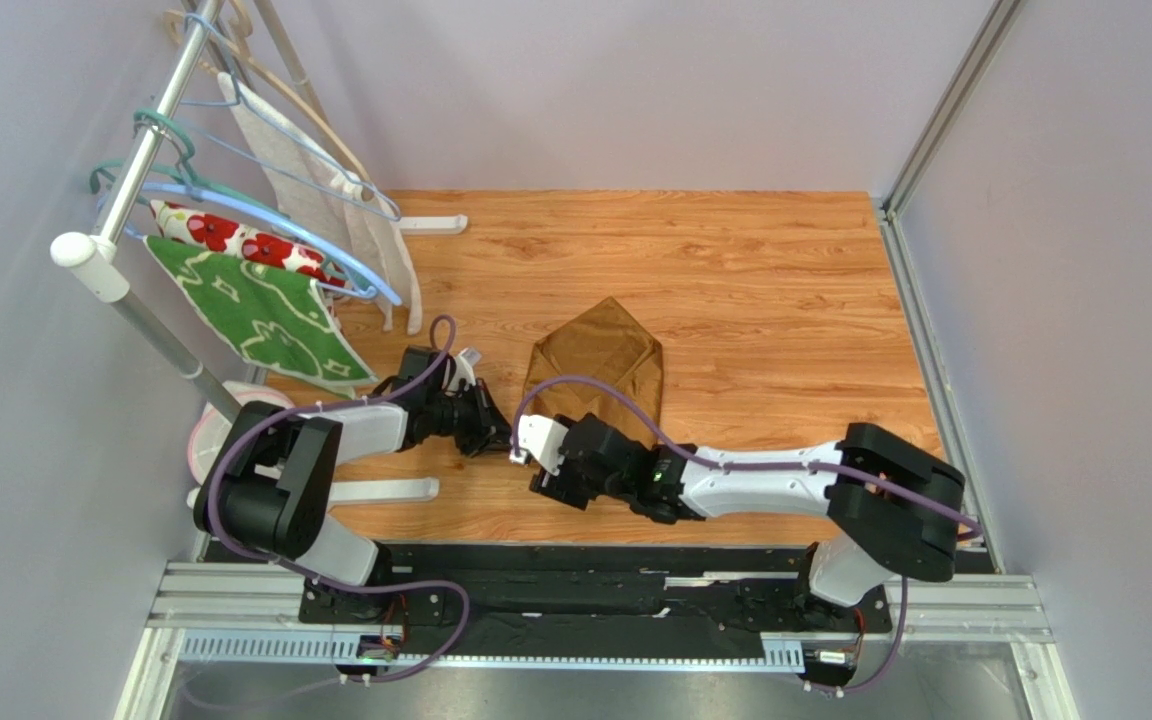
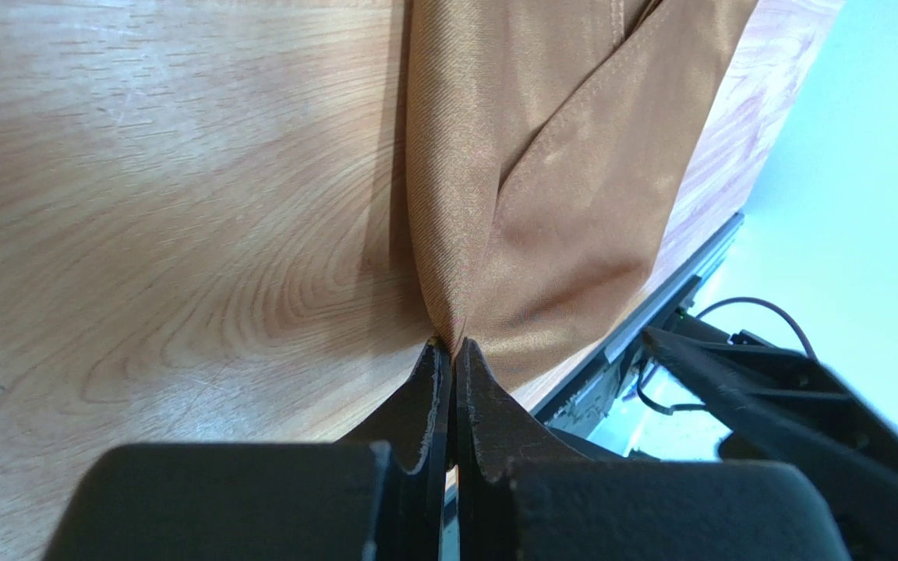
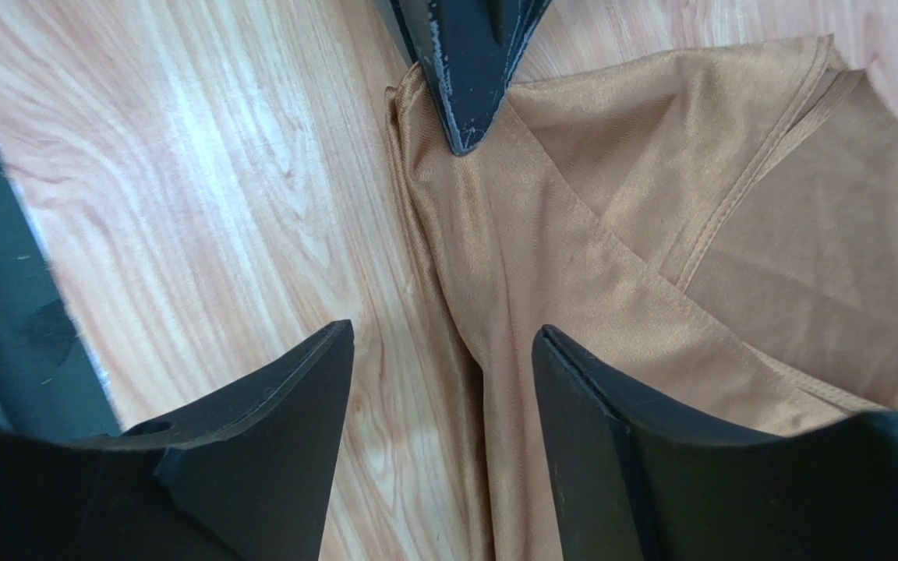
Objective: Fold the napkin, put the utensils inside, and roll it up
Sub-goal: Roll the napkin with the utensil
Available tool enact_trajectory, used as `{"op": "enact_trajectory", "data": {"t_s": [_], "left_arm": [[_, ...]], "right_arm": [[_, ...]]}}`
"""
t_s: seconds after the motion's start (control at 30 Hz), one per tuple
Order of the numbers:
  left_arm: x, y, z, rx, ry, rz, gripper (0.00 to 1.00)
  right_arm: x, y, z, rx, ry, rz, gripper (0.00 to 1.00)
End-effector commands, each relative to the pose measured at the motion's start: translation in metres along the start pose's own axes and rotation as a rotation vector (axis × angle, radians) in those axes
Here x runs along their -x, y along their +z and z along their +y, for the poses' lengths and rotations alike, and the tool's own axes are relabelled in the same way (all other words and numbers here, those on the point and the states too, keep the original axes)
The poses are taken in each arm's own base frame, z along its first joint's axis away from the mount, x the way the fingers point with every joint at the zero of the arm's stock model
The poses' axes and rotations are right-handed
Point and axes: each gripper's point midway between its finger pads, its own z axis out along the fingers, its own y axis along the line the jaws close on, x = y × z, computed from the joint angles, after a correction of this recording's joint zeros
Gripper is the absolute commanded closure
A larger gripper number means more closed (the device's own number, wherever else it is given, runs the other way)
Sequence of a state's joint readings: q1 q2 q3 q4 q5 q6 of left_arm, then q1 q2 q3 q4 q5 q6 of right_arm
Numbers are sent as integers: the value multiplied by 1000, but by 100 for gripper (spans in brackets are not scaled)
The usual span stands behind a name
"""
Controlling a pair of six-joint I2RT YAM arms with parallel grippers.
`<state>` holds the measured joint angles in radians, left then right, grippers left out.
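The golden-brown napkin point(image 1: 597, 360) lies folded and creased on the wooden table, its near-left corner drawn toward the arms. My left gripper point(image 1: 495, 438) is shut on that corner; in the left wrist view the jaws point(image 2: 454, 347) pinch the cloth point(image 2: 559, 175) to a point. My right gripper point(image 1: 525, 455) is open and empty, just beside the left one. In the right wrist view its jaws point(image 3: 442, 339) straddle the napkin's left edge point(image 3: 676, 234), with the left gripper's fingers point(image 3: 465, 70) ahead. No utensils are in view.
A clothes rack point(image 1: 132, 195) with hangers stands at the back left, holding a green leaf-patterned cloth point(image 1: 259, 315) and a white cloth with red flowers point(image 1: 229, 236). Its white feet point(image 1: 432, 222) rest on the table. Walls close in on both sides.
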<state>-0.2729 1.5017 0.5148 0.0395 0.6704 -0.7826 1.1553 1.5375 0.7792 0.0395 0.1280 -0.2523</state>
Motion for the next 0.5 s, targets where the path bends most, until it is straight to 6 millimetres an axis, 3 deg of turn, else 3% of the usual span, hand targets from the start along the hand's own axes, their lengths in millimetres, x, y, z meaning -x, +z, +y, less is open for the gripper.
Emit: {"op": "enact_trajectory", "data": {"t_s": [0.0, 0.27, 0.47], "left_arm": [[2, -3, -8, -27, 11, 26, 100], [5, -4, -8, -26, 19, 15, 100], [7, -5, -9, -30, 13, 14, 100]], "right_arm": [[14, 11, -20, -189, -96, -65, 38], [9, 22, -14, -280, -230, -51, 37], [-7, 32, -6, -256, -272, -2, 38]]}}
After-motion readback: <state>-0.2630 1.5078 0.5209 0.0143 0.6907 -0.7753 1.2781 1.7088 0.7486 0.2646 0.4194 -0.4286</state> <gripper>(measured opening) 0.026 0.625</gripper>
